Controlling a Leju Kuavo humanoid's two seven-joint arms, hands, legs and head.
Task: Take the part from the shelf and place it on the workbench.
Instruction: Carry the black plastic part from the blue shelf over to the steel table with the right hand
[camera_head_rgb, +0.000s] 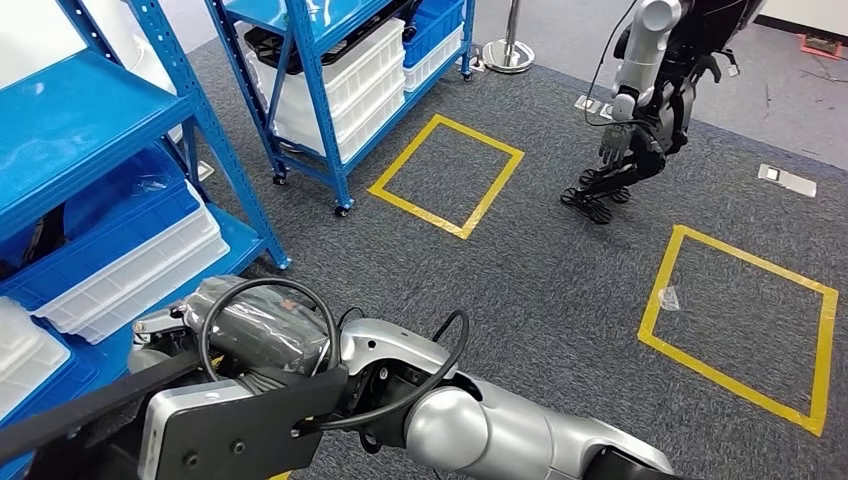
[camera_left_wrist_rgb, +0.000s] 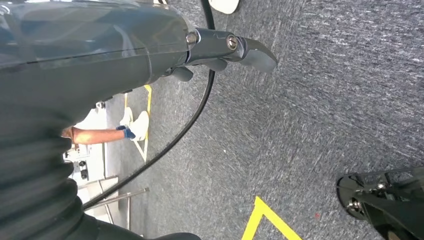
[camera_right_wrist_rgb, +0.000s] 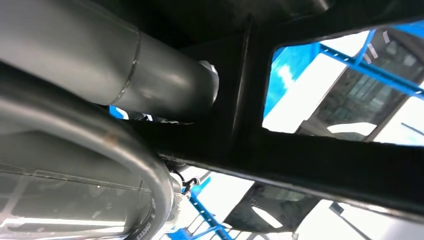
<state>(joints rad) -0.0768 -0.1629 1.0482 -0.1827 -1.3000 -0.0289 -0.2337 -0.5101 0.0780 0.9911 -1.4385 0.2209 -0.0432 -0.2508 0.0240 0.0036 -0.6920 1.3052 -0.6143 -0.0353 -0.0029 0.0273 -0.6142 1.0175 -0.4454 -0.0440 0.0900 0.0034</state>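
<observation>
The black part (camera_head_rgb: 250, 410) lies closest to the lens. It is a flat, dark frame sitting low and directly against the underside of the right hand (camera_head_rgb: 230, 330).

**Position of the part.** In the right wrist view the same frame (camera_right_wrist_rgb: 300, 155) crosses just in front of the hand, with open windows in it through which the blue shelf (camera_head_rgb: 215, 130) can be seen. The part is off the shelf boards and sits at the hand, beside the shelf's lower tier of white bins (camera_head_rgb: 130, 270).

**Long axis.** The part runs at an angle to the right forearm. One end extends past the hand towards the shelf side and the other lies back by the wrist.

**Right hand.** The fingers are hidden by the wrist cover and by the part itself. It cannot be told whether they are closed on the frame, though the close contact suggests the hand is carrying it.

**Left hand (camera_left_wrist_rgb: 220, 47).** It hangs over grey carpet, well away from the part. The thumb is extended and nothing can be seen in the hand. How wide the remaining fingers stand cannot be told.

**Judgement.** The right hand is clearly the nearer one. The coming move depends on swinging the part's shelf-side end clear of the blue uprights before the robot turns away. The long overhang is the likeliest point of a snag.
</observation>
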